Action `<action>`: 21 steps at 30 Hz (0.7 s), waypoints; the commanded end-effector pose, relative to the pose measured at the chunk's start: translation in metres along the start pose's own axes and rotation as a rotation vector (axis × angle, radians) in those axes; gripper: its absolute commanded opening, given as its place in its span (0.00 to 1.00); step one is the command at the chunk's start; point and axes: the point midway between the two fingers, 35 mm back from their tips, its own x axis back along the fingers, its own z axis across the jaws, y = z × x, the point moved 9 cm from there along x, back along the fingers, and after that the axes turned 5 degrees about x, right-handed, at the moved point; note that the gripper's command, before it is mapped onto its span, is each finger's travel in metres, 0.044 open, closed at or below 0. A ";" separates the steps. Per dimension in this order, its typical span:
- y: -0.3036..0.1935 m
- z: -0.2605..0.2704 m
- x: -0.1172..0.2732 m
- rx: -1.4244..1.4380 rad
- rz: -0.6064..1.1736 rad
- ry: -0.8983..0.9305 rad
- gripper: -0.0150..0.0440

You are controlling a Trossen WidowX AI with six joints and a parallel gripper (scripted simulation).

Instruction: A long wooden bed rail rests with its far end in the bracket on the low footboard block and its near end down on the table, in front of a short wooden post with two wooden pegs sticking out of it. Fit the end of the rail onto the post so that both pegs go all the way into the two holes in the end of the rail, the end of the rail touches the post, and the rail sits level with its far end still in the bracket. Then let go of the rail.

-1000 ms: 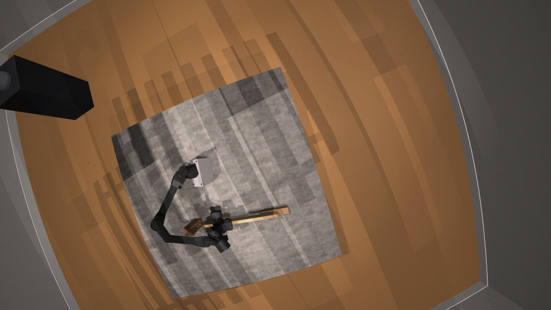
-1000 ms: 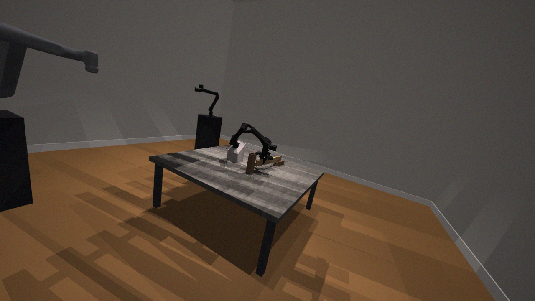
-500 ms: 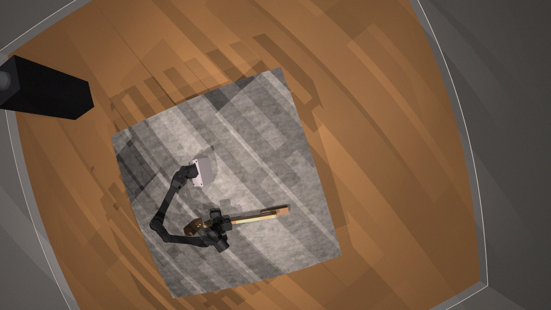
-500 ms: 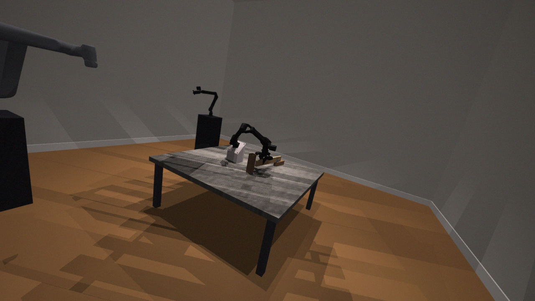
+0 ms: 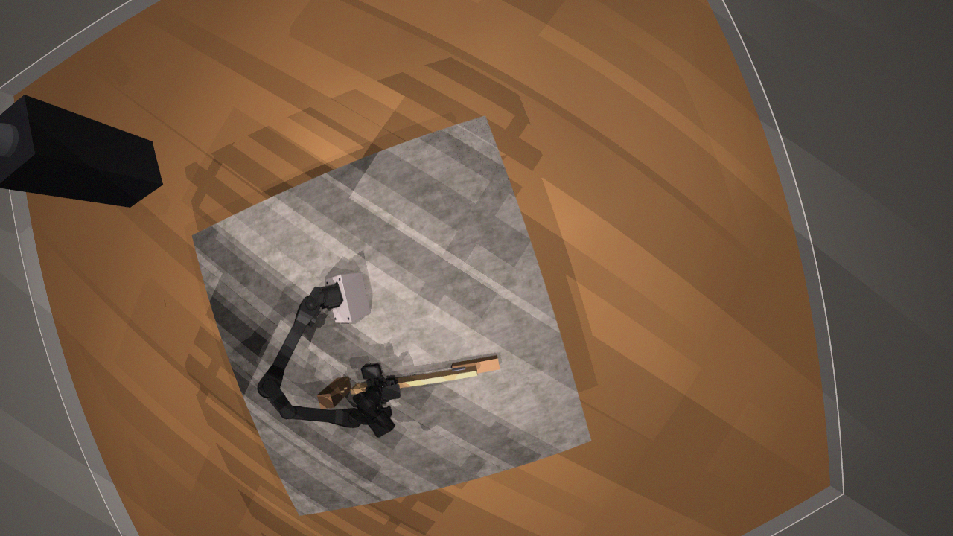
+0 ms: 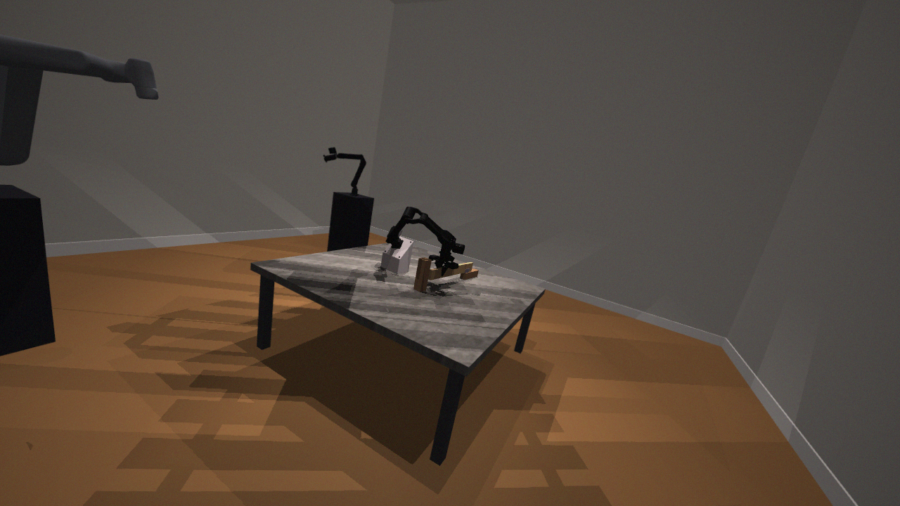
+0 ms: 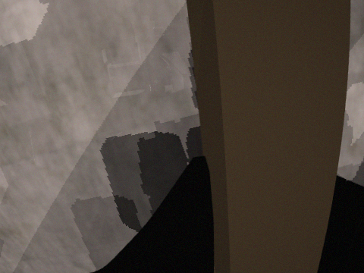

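The wooden rail runs from near the post to the footboard block. My gripper is shut on the rail close to its near end; one dark finger shows on each side of it in the wrist view. The short post stands upright just off the rail's near end. The pegs are tiny in the top view, and I cannot tell whether they are in the holes. The far end is over or beside the block; its seating in the bracket is unclear.
The arm's pale grey base block stands on the grey table, with the arm arching from it to the rail. Another arm on a black pedestal stands beyond the table. Striped shadows cross the table.
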 end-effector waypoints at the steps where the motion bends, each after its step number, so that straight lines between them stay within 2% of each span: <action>1: -0.003 0.000 0.002 0.002 -0.002 -0.005 0.25; 21: -0.009 0.000 0.001 0.002 -0.001 -0.005 0.25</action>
